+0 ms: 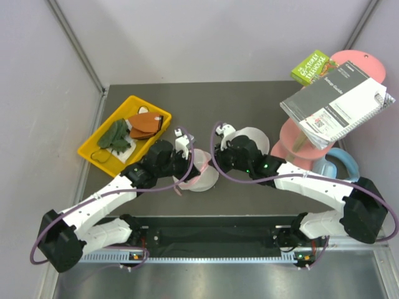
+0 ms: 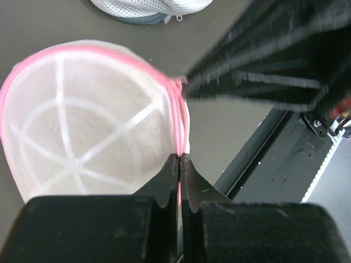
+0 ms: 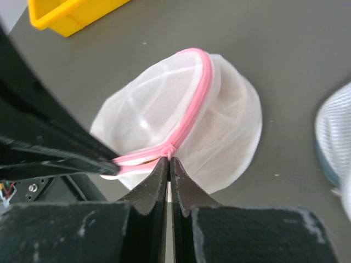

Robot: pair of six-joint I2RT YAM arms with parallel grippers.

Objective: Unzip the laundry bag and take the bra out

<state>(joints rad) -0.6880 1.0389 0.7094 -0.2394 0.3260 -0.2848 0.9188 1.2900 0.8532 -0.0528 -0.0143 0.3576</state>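
laundry bag (image 2: pixel 82 126) rim between both jaws

The green book (image 1: pixel 310 66) at the far right has yellow cover lettering that reads "STOREY TREEHOUSE". The number before it looks like 65 but is too small to be sure. The grey spiral-bound booklet (image 1: pixel 336 103) beside it reads "Setup Guide". Its smaller print and white label cannot be read.

The round dome-shaped laundry bag (image 3: pixel 219 126) is soft white see-through mesh cloth with a smooth pink fabric rim. The dark grey table (image 1: pixel 249 99) looks matt and smooth. The rectangular yellow tray (image 1: pixel 103 124) is glossy plastic. The right gripper (image 3: pixel 169 161) is matt black, faintly scuffed.
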